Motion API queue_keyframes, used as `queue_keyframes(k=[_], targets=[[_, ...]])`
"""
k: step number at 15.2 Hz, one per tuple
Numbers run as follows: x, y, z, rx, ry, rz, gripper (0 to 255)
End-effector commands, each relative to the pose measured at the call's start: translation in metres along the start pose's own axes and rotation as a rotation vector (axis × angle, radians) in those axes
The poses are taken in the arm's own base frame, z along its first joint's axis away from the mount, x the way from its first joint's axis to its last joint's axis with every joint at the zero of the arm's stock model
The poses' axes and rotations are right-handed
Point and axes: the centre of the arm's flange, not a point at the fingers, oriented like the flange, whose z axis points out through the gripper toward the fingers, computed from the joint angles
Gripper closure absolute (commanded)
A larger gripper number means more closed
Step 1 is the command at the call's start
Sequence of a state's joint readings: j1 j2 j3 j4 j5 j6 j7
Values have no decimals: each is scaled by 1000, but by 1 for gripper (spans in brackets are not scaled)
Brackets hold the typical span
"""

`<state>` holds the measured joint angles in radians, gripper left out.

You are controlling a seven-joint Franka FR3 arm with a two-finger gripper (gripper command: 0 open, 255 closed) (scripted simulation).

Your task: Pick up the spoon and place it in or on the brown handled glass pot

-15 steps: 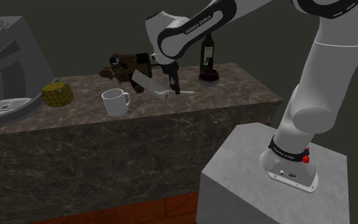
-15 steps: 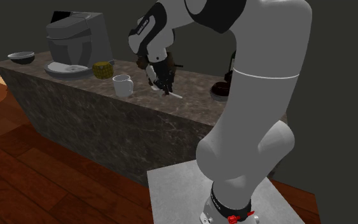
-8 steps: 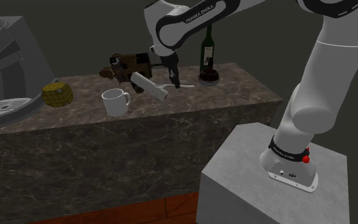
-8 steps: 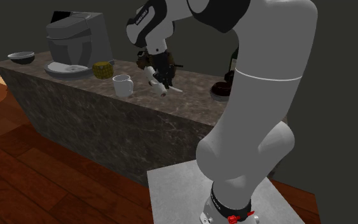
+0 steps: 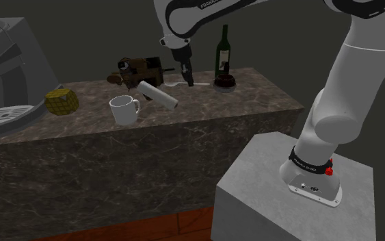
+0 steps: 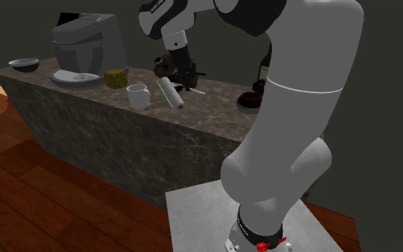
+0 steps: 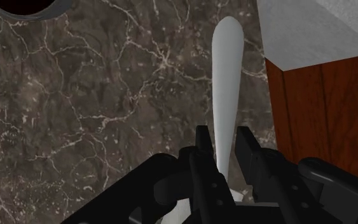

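My gripper (image 5: 189, 81) is shut on a white spoon (image 5: 172, 85) and holds it clear above the dark marble counter (image 5: 204, 109). In the wrist view the spoon's long handle (image 7: 227, 76) runs out from between the fingers (image 7: 202, 151) of the gripper (image 7: 225, 145). The brown handled pot (image 5: 138, 68) lies at the back of the counter, just toward the shoulder view's right of the gripper. From the second exterior view the gripper (image 6: 189, 80) hangs in front of another brown object, with the spoon (image 6: 199, 91) sticking out beside it.
A white roll (image 5: 158, 96) lies on the counter below the spoon, next to a white mug (image 5: 124, 109). A wine bottle (image 5: 223, 56) and the brown handled pot stand to the right. A yellow fruit (image 5: 61, 101) and a grey coffee machine (image 5: 6, 68) are at the left.
The gripper has risen from the counter with the spoon clasped in it and drifted toward the back. The white roll has shifted slightly on the counter.
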<state>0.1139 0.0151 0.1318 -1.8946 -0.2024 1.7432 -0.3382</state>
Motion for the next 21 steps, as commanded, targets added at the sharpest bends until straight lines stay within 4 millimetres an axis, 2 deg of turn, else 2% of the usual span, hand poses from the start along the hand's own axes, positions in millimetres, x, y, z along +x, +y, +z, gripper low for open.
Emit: queue_keyframes(k=[1,13,14,21], targets=[[-2,2,-12,0,0,0,255],[-16,9,-73,0,0,0,255],[-16,9,-73,0,0,0,255],[-71,82,-55,0,0,0,255]])
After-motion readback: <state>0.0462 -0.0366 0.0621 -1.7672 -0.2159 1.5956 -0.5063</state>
